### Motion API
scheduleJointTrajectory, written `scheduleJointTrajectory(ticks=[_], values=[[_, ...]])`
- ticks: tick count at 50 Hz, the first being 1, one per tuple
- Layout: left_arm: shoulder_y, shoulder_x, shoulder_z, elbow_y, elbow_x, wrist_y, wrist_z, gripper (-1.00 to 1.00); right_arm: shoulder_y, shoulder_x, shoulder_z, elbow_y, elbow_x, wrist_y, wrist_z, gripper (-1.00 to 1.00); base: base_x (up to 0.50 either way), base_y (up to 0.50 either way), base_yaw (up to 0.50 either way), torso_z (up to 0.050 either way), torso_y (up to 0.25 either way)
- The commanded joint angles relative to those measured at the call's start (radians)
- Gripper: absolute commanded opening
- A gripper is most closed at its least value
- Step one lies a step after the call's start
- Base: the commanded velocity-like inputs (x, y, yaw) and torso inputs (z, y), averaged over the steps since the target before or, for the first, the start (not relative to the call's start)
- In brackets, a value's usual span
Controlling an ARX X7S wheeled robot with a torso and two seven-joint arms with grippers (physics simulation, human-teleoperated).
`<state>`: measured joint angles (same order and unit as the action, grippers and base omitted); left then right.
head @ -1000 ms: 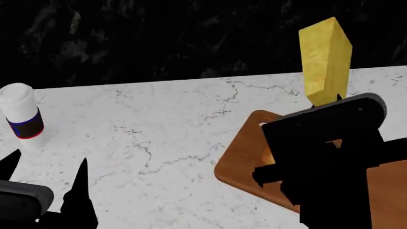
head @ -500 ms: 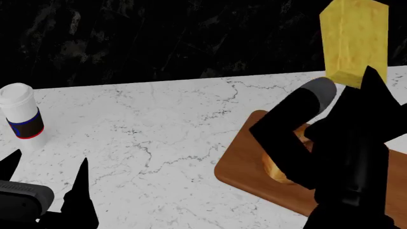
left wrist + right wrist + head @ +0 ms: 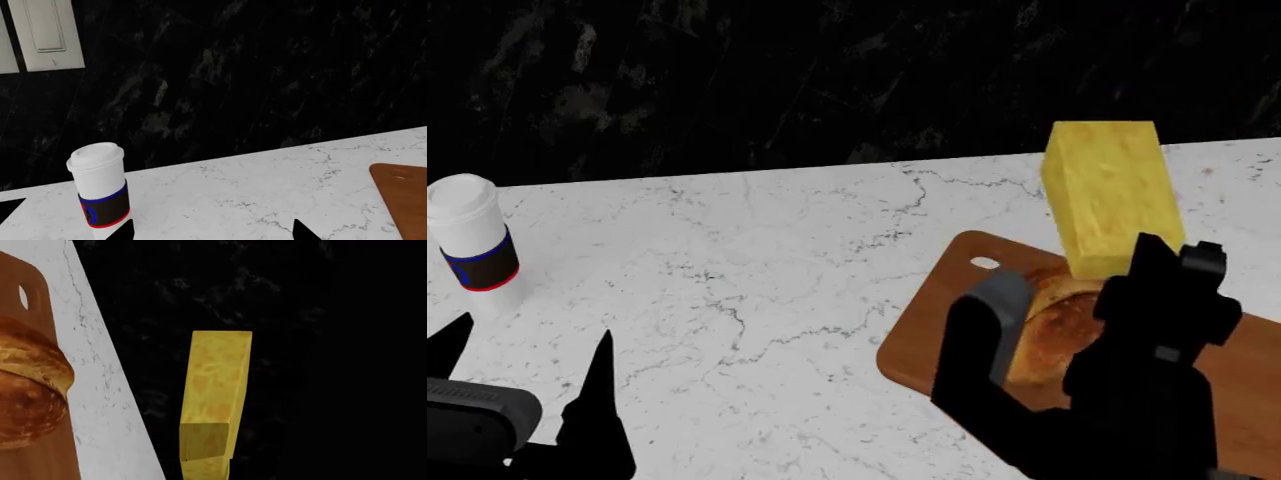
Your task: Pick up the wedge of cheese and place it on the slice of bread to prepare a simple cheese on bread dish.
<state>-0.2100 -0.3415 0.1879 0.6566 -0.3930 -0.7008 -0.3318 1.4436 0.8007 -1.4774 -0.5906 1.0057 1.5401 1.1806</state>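
The wedge of cheese (image 3: 1108, 195) is a bright-yellow block held on end in the air, its lower end in my right gripper (image 3: 1154, 262), which is shut on it. It hangs just beyond the slice of bread (image 3: 1052, 322), a golden-brown crusty piece lying on the wooden cutting board (image 3: 928, 335). The right wrist view shows the wedge of cheese (image 3: 213, 400) running off the picture's edge, apart from the slice of bread (image 3: 27, 385); the fingers are out of that picture. My left gripper (image 3: 527, 345) stands open over bare counter, with nothing between its fingertips (image 3: 303, 231).
A white paper cup (image 3: 470, 245) with a blue and red band stands at the counter's left, close to my left gripper, also seen as the cup (image 3: 100, 185). A dark stone wall backs the white marble counter (image 3: 761, 280). A wall switch plate (image 3: 43, 32) hangs there.
My right arm has turned and come down, carrying the cheese lower and to the left, closer to the bread. More of the bread shows now. The left arm has not moved.
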Motion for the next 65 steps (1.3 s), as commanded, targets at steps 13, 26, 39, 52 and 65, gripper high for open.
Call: scheduleJointTrajectory(ticks=[13, 26, 39, 52, 65], values=[[-0.057, 0.018, -0.022, -0.103, -0.009, 0.006, -0.005, 1.00, 0.111, -0.024, -0.175, 0.058, 0.094, -0.030, 0.010, -1.00, 0.02, 0.00, -0.01, 0.000, 0.000], [-0.060, 0.016, -0.020, -0.104, -0.013, 0.005, -0.010, 1.00, 0.095, -0.049, -0.254, 0.115, 0.015, -0.118, -0.046, -1.00, 0.02, 0.00, -0.01, 0.000, 0.000], [-0.061, 0.014, -0.015, -0.108, -0.016, 0.008, -0.014, 1.00, 0.089, -0.069, -0.295, 0.172, -0.029, -0.167, -0.092, -1.00, 0.02, 0.00, -0.01, 0.000, 0.000], [-0.061, 0.011, -0.014, -0.107, -0.020, 0.009, -0.018, 1.00, 0.079, -0.073, -0.309, 0.190, -0.036, -0.181, -0.104, -1.00, 0.02, 0.00, -0.01, 0.000, 0.000], [-0.061, 0.007, -0.015, -0.105, -0.027, 0.009, -0.021, 1.00, 0.074, -0.088, -0.323, 0.211, -0.054, -0.203, -0.114, -1.00, 0.02, 0.00, -0.01, 0.000, 0.000]])
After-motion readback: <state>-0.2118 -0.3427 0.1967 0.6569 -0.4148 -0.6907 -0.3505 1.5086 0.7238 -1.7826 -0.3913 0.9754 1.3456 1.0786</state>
